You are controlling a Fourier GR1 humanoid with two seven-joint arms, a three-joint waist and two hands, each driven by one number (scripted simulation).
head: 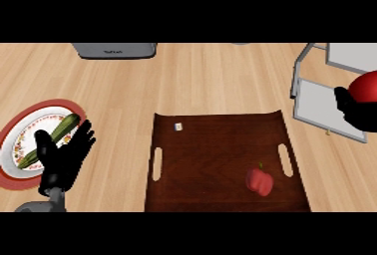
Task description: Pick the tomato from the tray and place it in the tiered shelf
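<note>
The red tomato (365, 85) is at the right edge of the head view, with my right hand (352, 110) curled round its lower side. Hand and tomato are over the grey tiered shelf (318, 102), above its lower level. The dark brown tray (213, 149) lies in the middle of the counter, to the left of the shelf. My left hand (65, 155) rests open at the lower left, fingers up, partly over a plate.
A red bell pepper (259, 181) lies on the tray's lower right part. A red-rimmed patterned plate (22, 130) with green zucchini (53, 135) sits at the left. A grey toaster (116, 50) stands at the back edge.
</note>
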